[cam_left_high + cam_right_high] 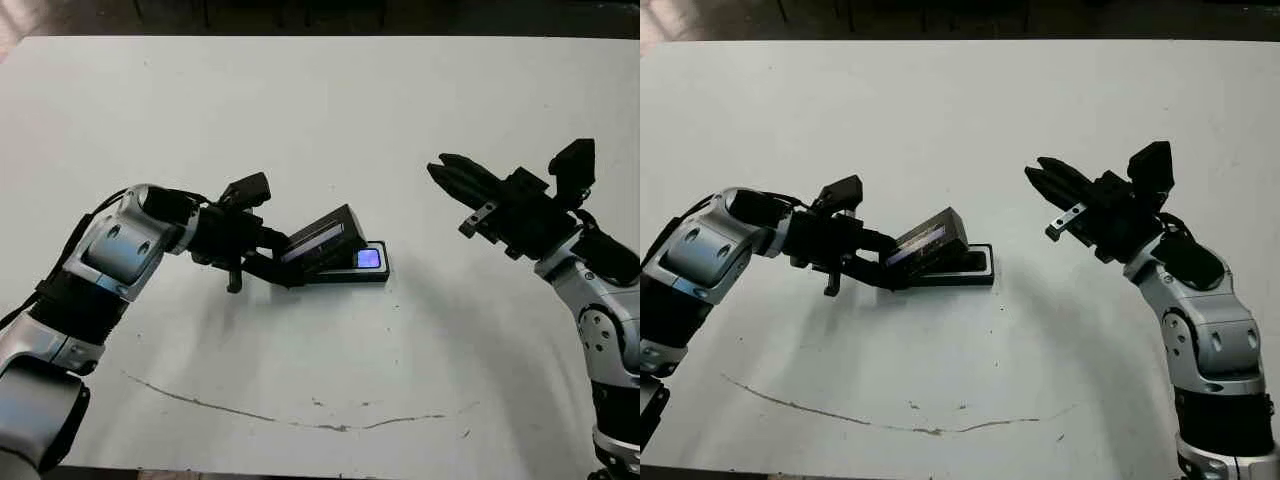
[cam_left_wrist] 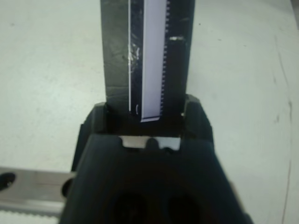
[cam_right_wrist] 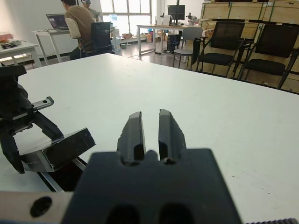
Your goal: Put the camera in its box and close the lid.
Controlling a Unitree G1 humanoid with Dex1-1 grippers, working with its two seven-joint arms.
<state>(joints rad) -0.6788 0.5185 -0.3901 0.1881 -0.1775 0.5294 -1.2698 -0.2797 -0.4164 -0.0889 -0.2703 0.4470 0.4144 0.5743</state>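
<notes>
Left pincer (image 1: 275, 258) clamps flat black glossy-panelled lid (image 1: 322, 238) by one end, tilted over shallow black box (image 1: 372, 270). Rigid, light, slick; edge grip suits. Right pincer (image 1: 446, 174) closed, empty.

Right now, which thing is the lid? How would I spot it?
Look at the middle of the white table, where the robot's left gripper reaches in. The lid is the black slab its jaws hold tilted above the flat box. Its shiny grey panel sets it apart.

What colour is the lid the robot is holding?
Black, with a shiny greyish panel. The lid shows best in the right eye view.
</notes>
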